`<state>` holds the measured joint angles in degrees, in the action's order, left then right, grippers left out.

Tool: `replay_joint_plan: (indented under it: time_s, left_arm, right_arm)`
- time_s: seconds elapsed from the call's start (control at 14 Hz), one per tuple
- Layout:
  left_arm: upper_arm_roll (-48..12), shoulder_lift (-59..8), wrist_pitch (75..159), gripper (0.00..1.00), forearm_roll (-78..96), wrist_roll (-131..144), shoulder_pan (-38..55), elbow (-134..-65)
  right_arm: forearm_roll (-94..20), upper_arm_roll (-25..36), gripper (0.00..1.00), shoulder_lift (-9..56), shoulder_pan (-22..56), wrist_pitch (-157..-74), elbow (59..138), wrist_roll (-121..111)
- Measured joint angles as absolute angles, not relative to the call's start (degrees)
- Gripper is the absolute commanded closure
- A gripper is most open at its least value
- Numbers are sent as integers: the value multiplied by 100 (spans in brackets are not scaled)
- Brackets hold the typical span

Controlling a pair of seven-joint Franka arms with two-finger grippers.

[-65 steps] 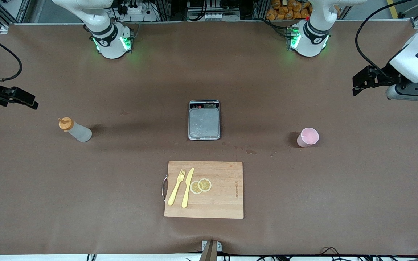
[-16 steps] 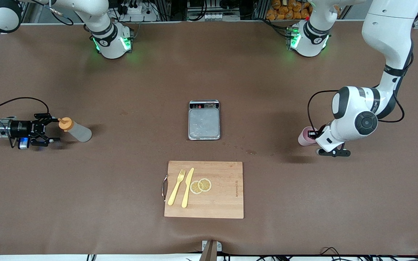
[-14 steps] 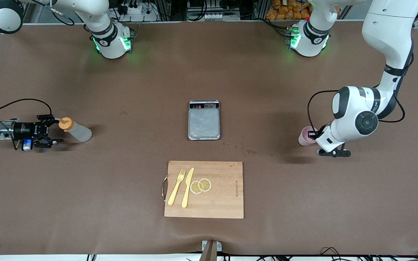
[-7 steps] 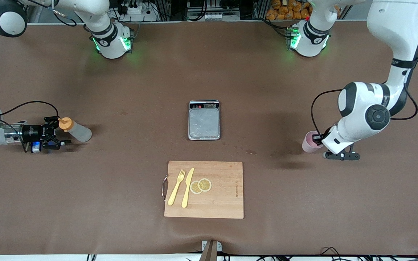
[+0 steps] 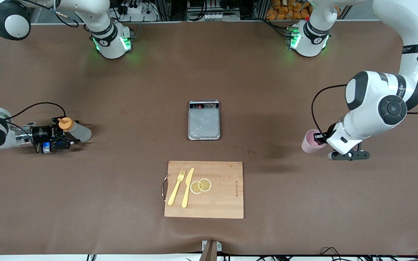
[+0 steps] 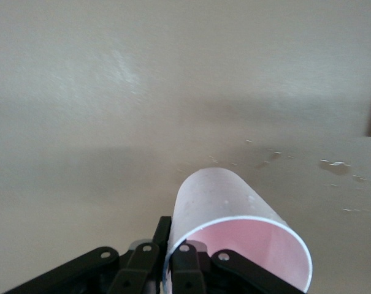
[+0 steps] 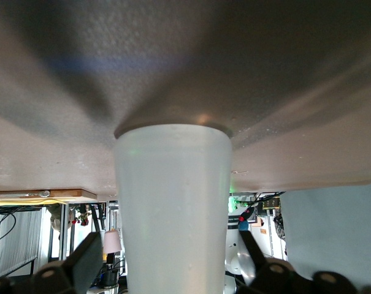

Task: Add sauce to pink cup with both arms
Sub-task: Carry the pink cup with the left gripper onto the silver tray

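Observation:
The sauce bottle (image 5: 82,133), whitish with an orange cap (image 5: 65,123), stands near the right arm's end of the table. My right gripper (image 5: 72,132) is low at the table, open, with a finger on each side of the bottle. In the right wrist view the bottle (image 7: 172,184) fills the gap between the fingers (image 7: 87,260) without touching them. My left gripper (image 5: 318,139) is shut on the rim of the pink cup (image 5: 308,143) near the left arm's end. In the left wrist view one finger is inside the cup (image 6: 225,202) and one outside.
A small steel kitchen scale (image 5: 204,121) sits at the table's middle. Nearer the front camera lies a wooden cutting board (image 5: 227,195) with a yellow fork (image 5: 176,187), a yellow knife (image 5: 187,187) and two lemon slices (image 5: 201,185).
My right gripper has come down until its open fingers flank the bottle. My left gripper has come down and shut on the pink cup.

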<state>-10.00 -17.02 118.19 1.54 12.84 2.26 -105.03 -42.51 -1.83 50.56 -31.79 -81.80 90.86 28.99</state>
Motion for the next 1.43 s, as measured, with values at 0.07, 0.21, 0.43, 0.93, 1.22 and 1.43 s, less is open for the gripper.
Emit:
replay_joint_plan:
  time_s: [0.07,0.21,0.43,0.93,1.22,1.43]
  left_arm:
    - [-1179,-1701,11696,100,155,1555,230,-10414]
    - [-1548,-1701,11601,100,156,2107,245,-10282]
    - [-1960,-1700,11500,100,156,2698,276,-10125]
    - [-2245,-1908,11456,100,326,3804,811,-9865]
    - [-2253,-2473,11501,100,345,4991,1716,-9278]
    - [-2222,-2979,11923,100,323,5542,2252,-8915]
  right_arm:
    - [-4251,-183,51,5056,-3176,-8158,9087,2899]
    - [-4253,-178,51,5056,-3177,-8127,9086,2899]
    - [-4254,-174,48,5057,-3178,-8119,9081,2899]
    - [-4254,-164,63,5056,-3179,-8014,8899,3161]
    - [-4256,-193,63,5043,-3031,-7947,8678,3524]
    - [-4259,-217,63,4998,-2749,-7932,8373,4131]
